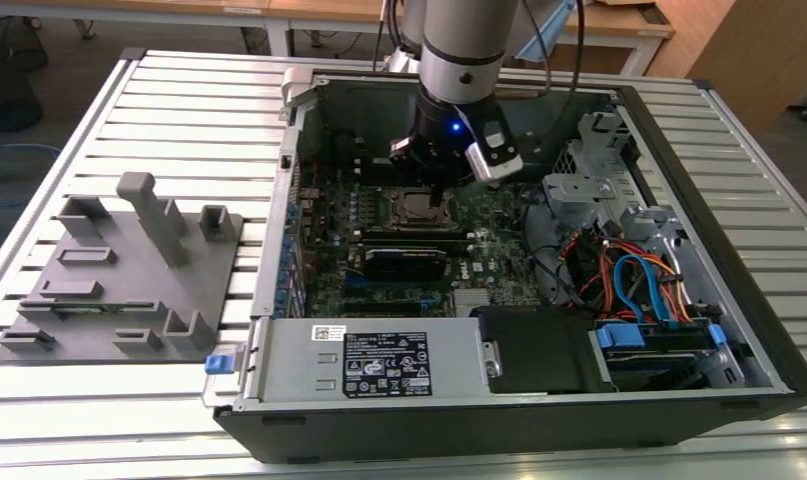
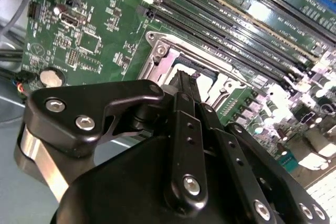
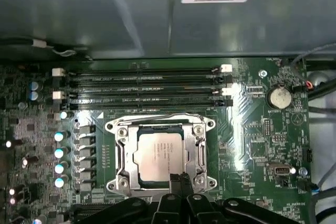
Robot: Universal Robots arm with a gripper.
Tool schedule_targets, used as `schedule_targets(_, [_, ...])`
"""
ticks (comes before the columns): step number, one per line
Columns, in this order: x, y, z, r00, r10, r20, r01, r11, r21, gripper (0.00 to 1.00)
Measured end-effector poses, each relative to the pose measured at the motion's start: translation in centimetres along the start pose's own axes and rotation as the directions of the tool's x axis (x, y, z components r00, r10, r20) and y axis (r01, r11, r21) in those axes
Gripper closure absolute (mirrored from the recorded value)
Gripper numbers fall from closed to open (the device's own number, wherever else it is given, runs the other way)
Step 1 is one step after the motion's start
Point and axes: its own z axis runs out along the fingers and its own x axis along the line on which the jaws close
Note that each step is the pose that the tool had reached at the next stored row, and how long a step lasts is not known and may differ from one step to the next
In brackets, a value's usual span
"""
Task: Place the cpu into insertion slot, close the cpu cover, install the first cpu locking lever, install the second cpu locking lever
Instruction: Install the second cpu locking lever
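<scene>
We see the end effector (image 3: 178, 178) with its two fingers pressed together, clenched on nothing we can make out, their tips standing at the near edge of the cpu cover (image 3: 122, 153). In the first wrist view the cover lies flat over the insertion slot (image 3: 160, 188), and the cpu (image 3: 159, 150) sits inside it, its dull silver top showing through the square window just beyond the fingertips. A thin wire locking lever (image 3: 157, 117) runs along the far side of the frame. In the second wrist view the dark fingers (image 2: 181, 85) come down onto the silver frame of the cover (image 2: 173, 51). Around the socket spreads the green circuit board (image 3: 252, 129), with long black memory slots (image 3: 142, 80) beyond it and a round coin battery (image 3: 279, 97) to one side. In the exterior view the arm (image 1: 463, 50) reaches down into the open computer case (image 1: 510, 400), which lies on the slatted bench (image 1: 176, 100); a grey fixture block (image 1: 123, 280) stands at the exterior view's left.
</scene>
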Motion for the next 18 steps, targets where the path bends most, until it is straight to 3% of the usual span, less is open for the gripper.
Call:
schedule_targets(3, [0.00,-0.01,-0.06,1.0000,-0.003,-0.0003,0.003,1.0000,0.0003,0.90])
schedule_targets(8, [-0.01,0.03,-0.89,1.0000,-0.003,-0.0002,0.003,1.0000,0.0001,0.90])
schedule_targets(10, [-0.02,-0.05,-0.92,1.0000,-0.003,-0.0002,0.003,1.0000,-0.0002,0.90])
schedule_targets(18, [-0.07,-1.50,-0.97,1.0000,-0.003,-0.0003,0.003,1.0000,-0.0001,0.90])
